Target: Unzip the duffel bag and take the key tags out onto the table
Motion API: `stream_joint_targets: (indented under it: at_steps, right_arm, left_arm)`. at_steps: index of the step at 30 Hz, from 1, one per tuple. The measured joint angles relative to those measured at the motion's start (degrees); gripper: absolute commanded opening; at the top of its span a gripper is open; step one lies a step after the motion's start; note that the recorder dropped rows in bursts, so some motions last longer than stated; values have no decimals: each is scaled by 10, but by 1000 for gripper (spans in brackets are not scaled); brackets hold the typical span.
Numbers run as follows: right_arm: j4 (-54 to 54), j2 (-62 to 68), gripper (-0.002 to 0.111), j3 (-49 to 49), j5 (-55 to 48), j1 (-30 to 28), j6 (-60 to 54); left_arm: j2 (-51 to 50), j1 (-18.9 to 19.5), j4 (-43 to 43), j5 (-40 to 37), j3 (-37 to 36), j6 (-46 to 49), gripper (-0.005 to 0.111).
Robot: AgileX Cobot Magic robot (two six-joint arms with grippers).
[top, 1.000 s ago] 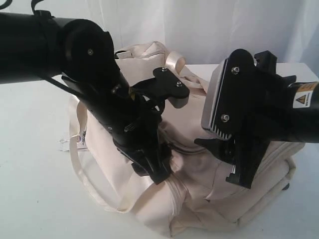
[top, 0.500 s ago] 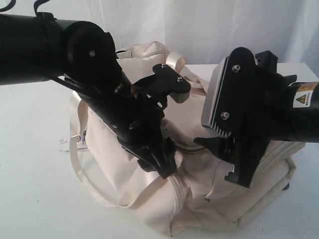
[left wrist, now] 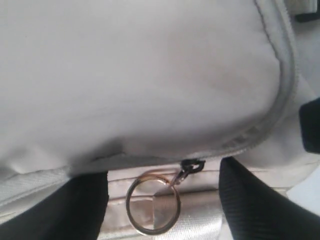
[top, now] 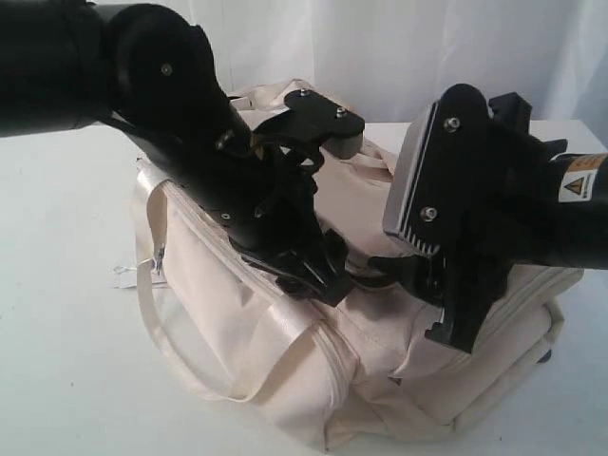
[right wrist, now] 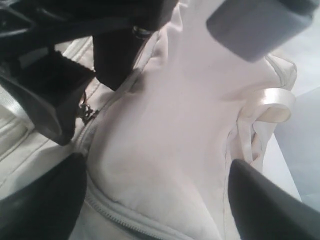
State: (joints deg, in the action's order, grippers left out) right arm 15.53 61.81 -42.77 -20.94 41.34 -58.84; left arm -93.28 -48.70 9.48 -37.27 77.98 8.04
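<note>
duffel bag point(top: 204, 290) top hidden behind left arm point(top: 142, 76), fingers point(left wrist: 250, 200) cropped

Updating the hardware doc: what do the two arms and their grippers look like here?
Both arms are matte black with rounded joint housings and small silver screws. The left arm carries a black bracket with a grey block. The right arm has a ribbed grey plate and a yellow warning-triangle label. Jaws are black, textured.

The black jointed left arm point(top: 114, 66) and black jointed right arm point(top: 532, 209) slope down toward each other, the black left gripper point(top: 328, 277) and black right gripper point(top: 418, 296) each with jaws spread wide, tips close together.
</note>
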Motion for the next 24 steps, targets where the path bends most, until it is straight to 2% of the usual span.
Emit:
stream_joint_targets:
  at_steps: [24]
  right_arm:
    - [0,0,73,0,1,0,7]
  left_arm:
    - [-9,0,-46,-45,0,-26,67]
